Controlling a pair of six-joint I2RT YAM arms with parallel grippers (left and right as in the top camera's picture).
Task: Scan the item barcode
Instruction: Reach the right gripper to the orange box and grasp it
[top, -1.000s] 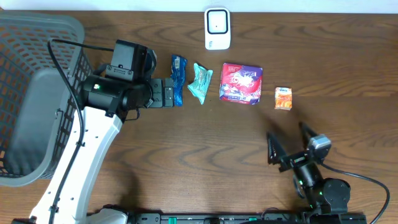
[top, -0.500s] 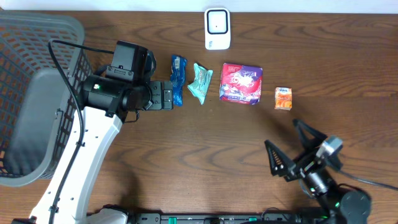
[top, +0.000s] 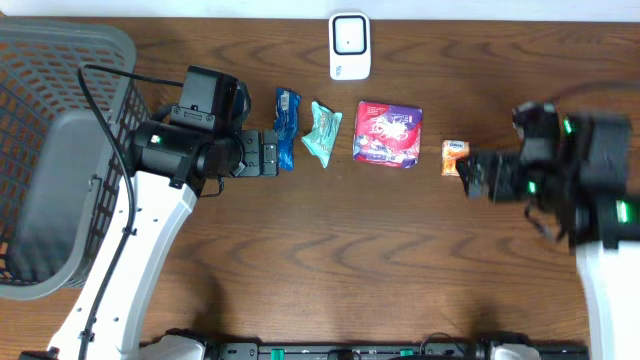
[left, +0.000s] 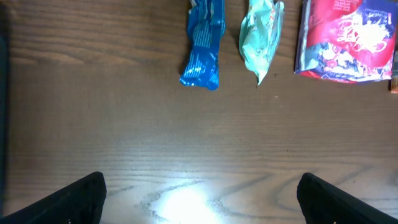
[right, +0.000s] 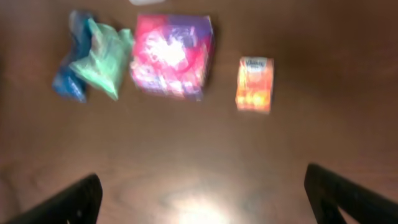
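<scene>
from overhead we look straight down on the whole bench (top: 330, 260). our wrist views sit nearer, angled down, both sharing the blue packet (left: 202, 46), green packet (left: 261, 37) and red pouch (left: 348, 37).

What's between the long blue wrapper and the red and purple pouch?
A crumpled mint-green plastic packet lies between the long blue wrapper and the red and purple pouch, touching neither, as the overhead and left wrist views show.

Four packaged items, one scanner (top: 349, 45), one basket (top: 70, 32).
From left to right, the items are one blue packet (top: 286, 128), one teal packet (top: 322, 132), one red-and-purple pack (top: 387, 133) and one orange box (top: 455, 158); the white scanner lies far, the grey basket left.
</scene>
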